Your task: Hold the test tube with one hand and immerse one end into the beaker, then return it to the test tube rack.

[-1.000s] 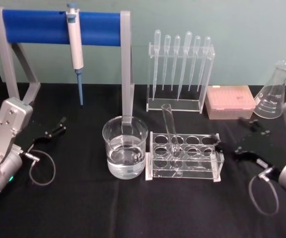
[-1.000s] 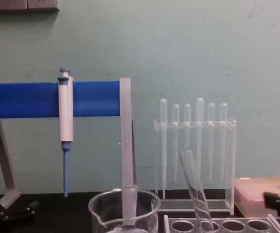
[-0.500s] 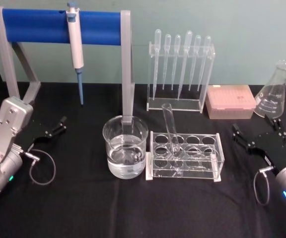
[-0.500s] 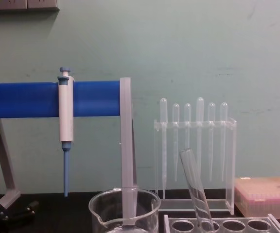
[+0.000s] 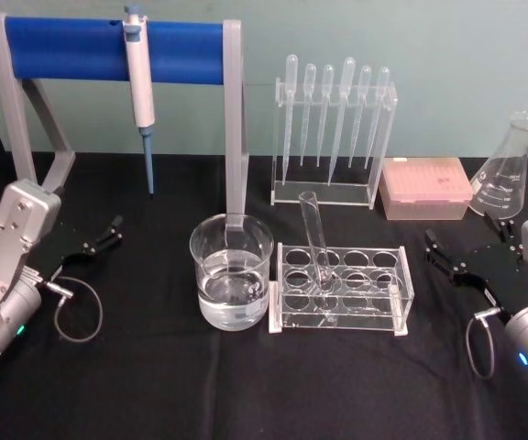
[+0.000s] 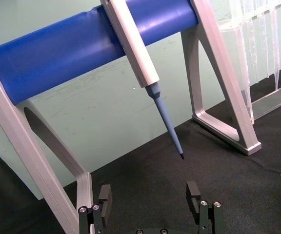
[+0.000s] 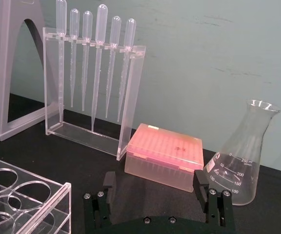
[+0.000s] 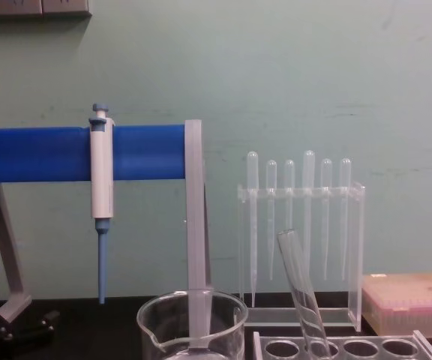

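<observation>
Two open, empty grippers: my right gripper (image 5: 473,253) sits nearer the clear round-bottomed glass test tube (image 5: 315,240), which leans near-upright in the clear holed rack (image 5: 341,313), to its left; my left gripper (image 5: 99,240) rests beyond the water-filled glass beaker (image 5: 231,271).

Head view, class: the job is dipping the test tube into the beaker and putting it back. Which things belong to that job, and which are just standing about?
Belong to the job:
test tube, leaning in the tube rack
beaker
right gripper, open

Just standing about:
pipettor on its blue stand
droppers
pink box
flask
left gripper, parked, open
</observation>
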`<state>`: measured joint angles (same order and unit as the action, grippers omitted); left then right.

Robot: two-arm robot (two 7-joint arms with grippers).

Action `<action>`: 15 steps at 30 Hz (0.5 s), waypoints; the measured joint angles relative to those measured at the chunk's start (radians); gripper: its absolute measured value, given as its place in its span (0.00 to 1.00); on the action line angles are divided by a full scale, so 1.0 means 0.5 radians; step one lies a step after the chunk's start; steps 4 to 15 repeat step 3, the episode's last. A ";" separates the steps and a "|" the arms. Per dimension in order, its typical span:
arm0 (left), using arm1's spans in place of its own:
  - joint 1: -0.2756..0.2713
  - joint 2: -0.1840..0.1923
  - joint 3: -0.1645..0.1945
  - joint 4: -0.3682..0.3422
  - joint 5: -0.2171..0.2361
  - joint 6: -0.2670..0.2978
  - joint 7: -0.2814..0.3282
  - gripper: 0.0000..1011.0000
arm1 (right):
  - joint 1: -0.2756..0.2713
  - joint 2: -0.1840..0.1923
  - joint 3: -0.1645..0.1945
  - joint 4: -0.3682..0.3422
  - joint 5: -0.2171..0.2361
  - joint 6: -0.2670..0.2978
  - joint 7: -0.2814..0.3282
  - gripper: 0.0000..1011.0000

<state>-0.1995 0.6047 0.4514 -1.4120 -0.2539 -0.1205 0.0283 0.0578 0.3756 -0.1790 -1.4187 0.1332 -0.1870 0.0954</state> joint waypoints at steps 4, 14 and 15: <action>0.000 0.000 0.000 0.000 0.000 0.000 0.000 0.99 | -0.001 0.001 0.001 -0.001 0.003 0.001 0.000 0.99; 0.000 0.000 0.000 0.000 0.000 0.000 0.000 0.99 | -0.001 0.001 0.001 -0.001 0.003 0.001 0.000 0.99; 0.000 0.000 0.000 0.000 0.000 0.000 0.000 0.99 | -0.001 0.001 0.001 -0.001 0.003 0.001 0.000 0.99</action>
